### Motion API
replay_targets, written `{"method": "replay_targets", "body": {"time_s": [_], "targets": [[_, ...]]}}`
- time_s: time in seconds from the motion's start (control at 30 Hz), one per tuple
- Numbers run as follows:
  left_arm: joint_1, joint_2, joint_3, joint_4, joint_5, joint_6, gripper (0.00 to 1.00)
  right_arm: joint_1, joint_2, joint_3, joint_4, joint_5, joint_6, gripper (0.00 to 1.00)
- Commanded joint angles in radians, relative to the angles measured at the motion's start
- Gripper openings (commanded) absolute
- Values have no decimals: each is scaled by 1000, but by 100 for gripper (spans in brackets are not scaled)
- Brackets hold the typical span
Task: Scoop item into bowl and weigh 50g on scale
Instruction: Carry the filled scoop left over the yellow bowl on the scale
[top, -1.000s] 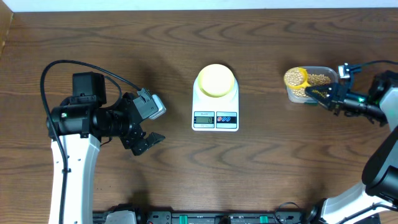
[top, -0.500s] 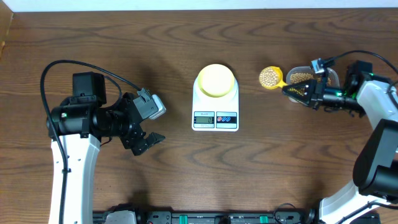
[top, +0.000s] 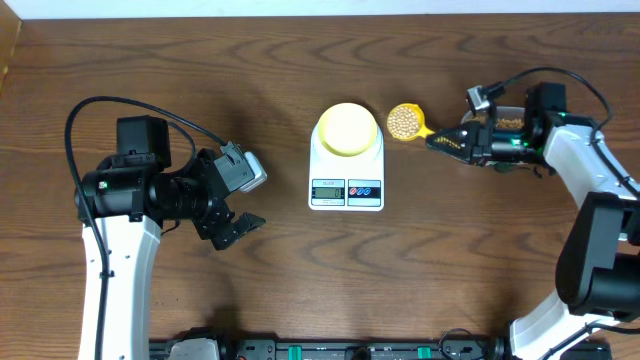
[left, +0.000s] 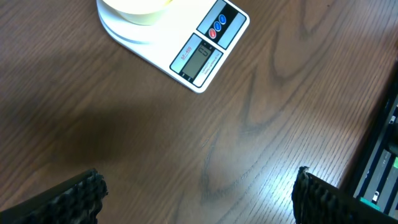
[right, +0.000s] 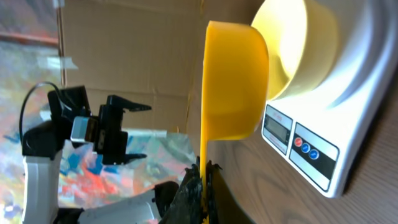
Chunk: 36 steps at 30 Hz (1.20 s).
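Holding yellow plastic scoop (top: 423, 130) of tan round beans (top: 403, 120) in our clamped right gripper (top: 441, 141); cream round bowl (top: 347, 129) just ahead of jaws; left gripper (top: 242, 200) jaws wide, empty.

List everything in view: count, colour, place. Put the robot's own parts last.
table: one, dark brown wood, under everything
scale: one, white with red and blue buttons, middle of the table
bowl: one, pale yellow, on the scale's platform
scoop: one, bright yellow, held just beside the bowl
beans: many, tan, heaped in the scoop; a few more show in the tub
tub: one, clear plastic, mostly hidden behind the right arm
left hand: one, black, open and empty, on the far side of the scale from the scoop
right hand: one, black, shut on the scoop's handle
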Motion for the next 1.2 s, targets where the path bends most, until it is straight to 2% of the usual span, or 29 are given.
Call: {"method": "replay_targets", "body": {"time_s": [0.0, 0.17, 0.37, 0.57, 0.77, 1.17], "targets": [[-2, -3, -9, -3, -5, 17, 98, 36, 9, -2, 56, -42, 101, 1], [-2, -3, -9, -3, -5, 17, 98, 103, 9, -2, 202, 42, 249, 1], [-2, -3, -9, -3, -5, 17, 98, 164, 9, -2, 269, 119, 269, 1], [-2, -3, -9, -3, -5, 17, 98, 212, 9, -2, 296, 261, 264, 1], [-2, -3, -9, -3, -5, 17, 98, 264, 9, -2, 412, 328, 257, 1], [-2, -3, -9, -3, -5, 17, 98, 319, 9, -2, 418, 432, 113, 1]]}}
